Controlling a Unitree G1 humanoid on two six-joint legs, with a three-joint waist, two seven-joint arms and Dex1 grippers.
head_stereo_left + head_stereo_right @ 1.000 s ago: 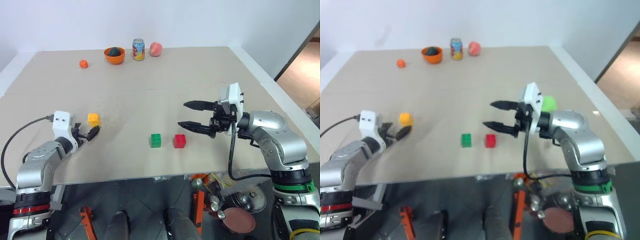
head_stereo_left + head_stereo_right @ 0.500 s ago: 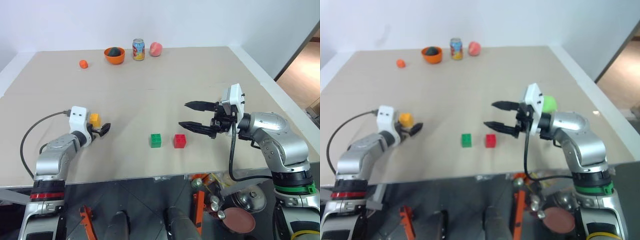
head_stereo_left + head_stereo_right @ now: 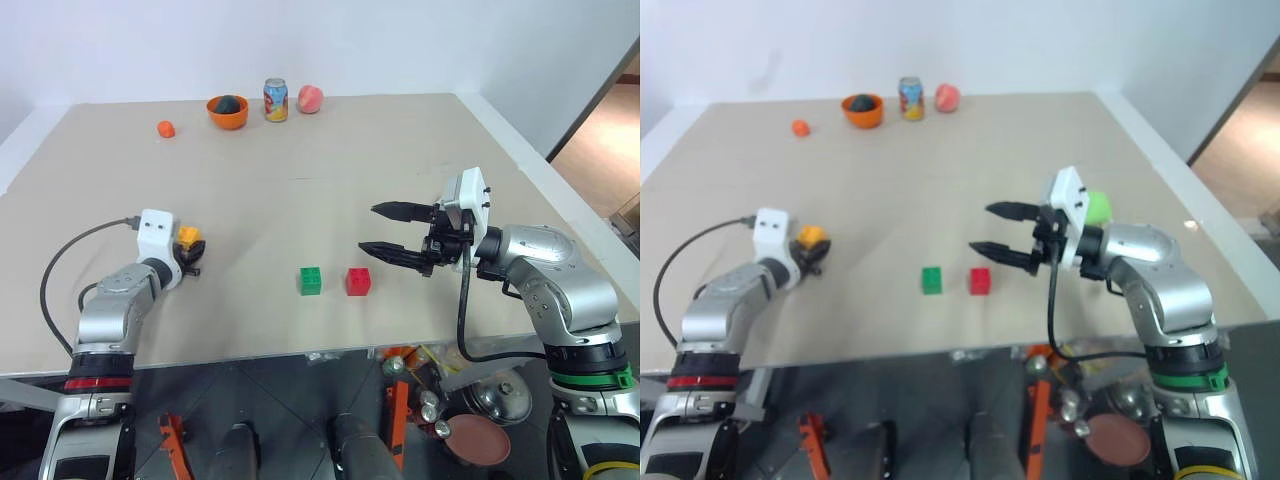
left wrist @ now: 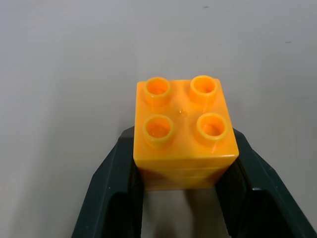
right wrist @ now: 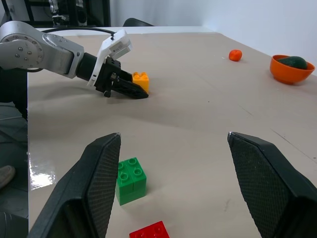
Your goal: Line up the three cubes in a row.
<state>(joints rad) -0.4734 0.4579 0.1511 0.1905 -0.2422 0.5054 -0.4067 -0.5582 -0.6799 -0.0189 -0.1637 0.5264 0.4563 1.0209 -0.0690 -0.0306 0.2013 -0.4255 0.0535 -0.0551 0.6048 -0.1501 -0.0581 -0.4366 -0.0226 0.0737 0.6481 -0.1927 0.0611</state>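
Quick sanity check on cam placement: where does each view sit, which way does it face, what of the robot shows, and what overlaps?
Left eye, right eye: head stereo pair, looking forward and down over the table; both arms show.
Left wrist: on the left arm, looking along its fingers, shut on the yellow cube.
Right wrist: on the right arm, looking between its open fingers across the table at the left gripper.
Shared: the yellow cube; the right wrist and head views also share the green cube and red cube.

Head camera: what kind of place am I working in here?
Probably a robot test or lab bench rather than a home: a big plain tan table against bare white walls, set with small props such as toy cubes, a drink can and an orange bowl, with tools and clutter on the floor below.
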